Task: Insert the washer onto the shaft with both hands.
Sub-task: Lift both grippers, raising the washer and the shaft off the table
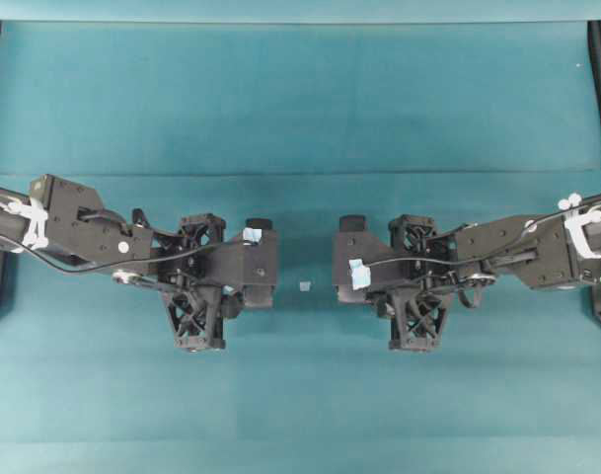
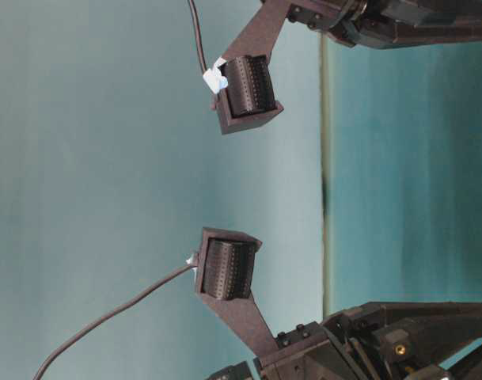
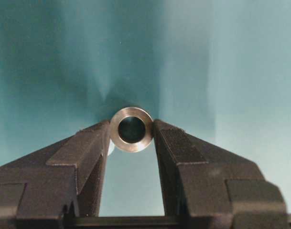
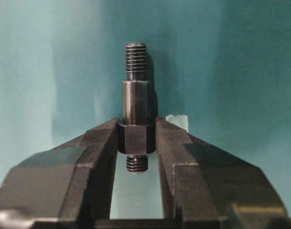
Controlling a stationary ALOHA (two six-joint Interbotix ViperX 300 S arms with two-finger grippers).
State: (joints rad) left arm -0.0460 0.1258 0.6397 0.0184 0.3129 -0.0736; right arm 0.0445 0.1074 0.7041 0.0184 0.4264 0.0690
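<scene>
We pinch the washer in our left gripper, hole outward — our right gripper clamps the shaft, threads toward twelve o'clock, ready for mating.

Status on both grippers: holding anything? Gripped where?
Left gripper clamps the washer by its outer rim, hole facing the camera. Right gripper clamps the shaft by its thick hex collar, threaded ends sticking out either side.
</scene>
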